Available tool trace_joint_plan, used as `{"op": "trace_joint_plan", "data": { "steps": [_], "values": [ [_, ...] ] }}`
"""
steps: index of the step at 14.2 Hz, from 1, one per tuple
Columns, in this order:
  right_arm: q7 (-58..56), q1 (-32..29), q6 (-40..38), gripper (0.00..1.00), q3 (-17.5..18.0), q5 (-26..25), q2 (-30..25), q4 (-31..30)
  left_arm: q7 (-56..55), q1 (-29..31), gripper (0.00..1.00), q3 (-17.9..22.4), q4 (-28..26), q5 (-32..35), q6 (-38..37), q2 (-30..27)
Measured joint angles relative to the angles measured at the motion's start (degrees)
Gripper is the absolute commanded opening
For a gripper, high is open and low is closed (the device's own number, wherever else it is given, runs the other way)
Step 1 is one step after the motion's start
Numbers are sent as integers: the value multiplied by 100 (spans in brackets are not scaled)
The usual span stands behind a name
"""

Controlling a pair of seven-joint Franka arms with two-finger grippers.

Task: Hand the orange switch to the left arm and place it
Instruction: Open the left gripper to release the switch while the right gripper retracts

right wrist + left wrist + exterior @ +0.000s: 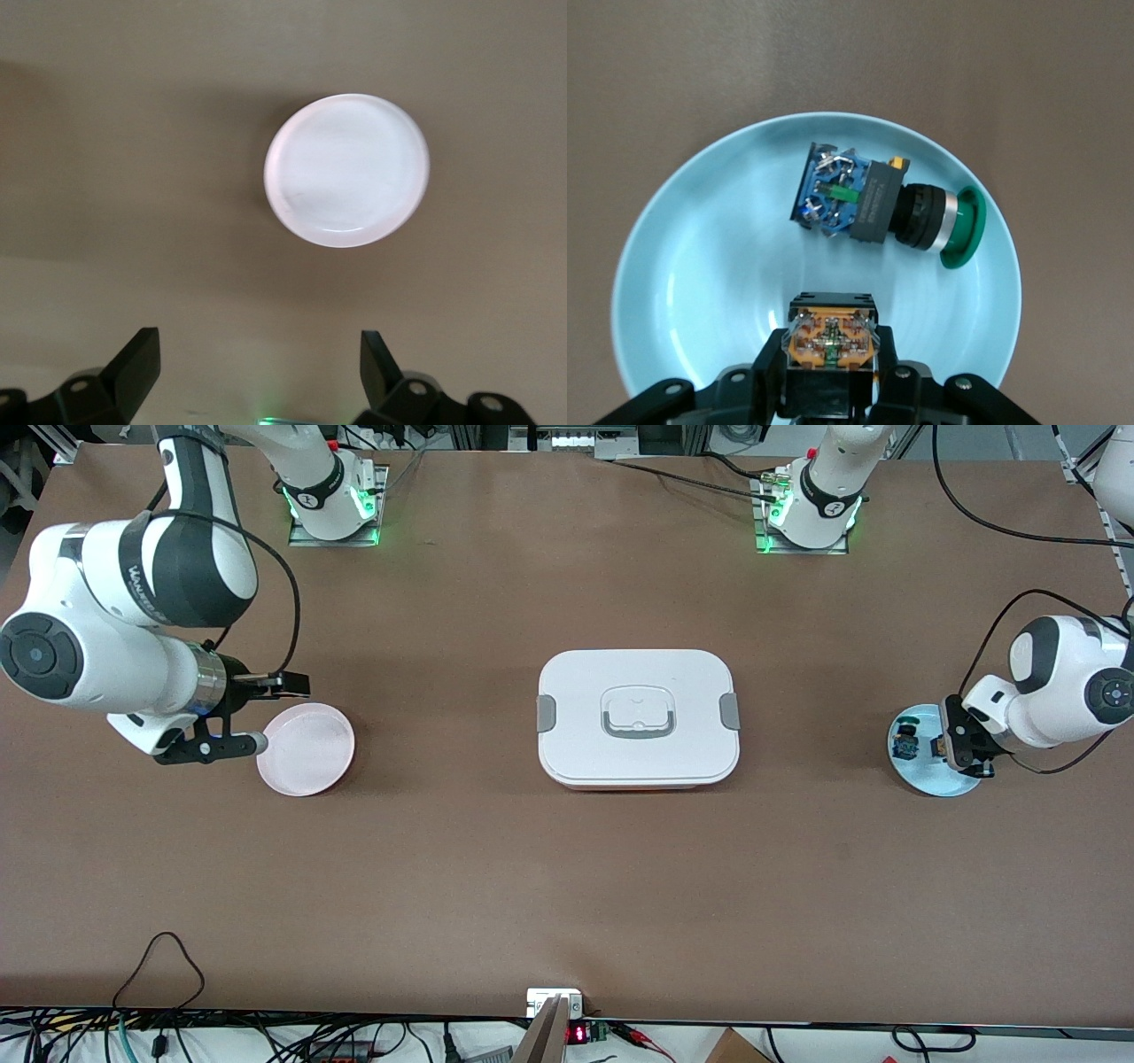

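The orange switch (831,336), black with an orange terminal face, lies near the middle of the light-blue plate (691,266) at the left arm's end of the table. My left gripper (831,359) is shut on it, one finger on each side; in the front view the gripper (961,757) is low over that plate (930,779). I cannot tell whether the switch is lifted off the plate. My right gripper (261,354) is open and empty, held in the air beside the pink plate (347,170). The white box (638,717) stands mid-table between the two plates.
A blue-and-green switch (859,199) lies on its side nearer the rim of the light-blue plate, close to the held switch. The pink plate (306,748) at the right arm's end holds nothing. Bare brown table surrounds the box.
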Motion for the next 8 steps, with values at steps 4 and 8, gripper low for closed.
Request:
{"op": "trace_joint_plan", "data": {
  "steps": [4,8],
  "values": [
    [114,-87,54,100,-56,-610,-245,215,52,164,100,-23,3,8,144,92],
    [544,-1431,28,100,823,-579,-496,322,364,560,100,-387,67,8,201,74]
  ]
}}
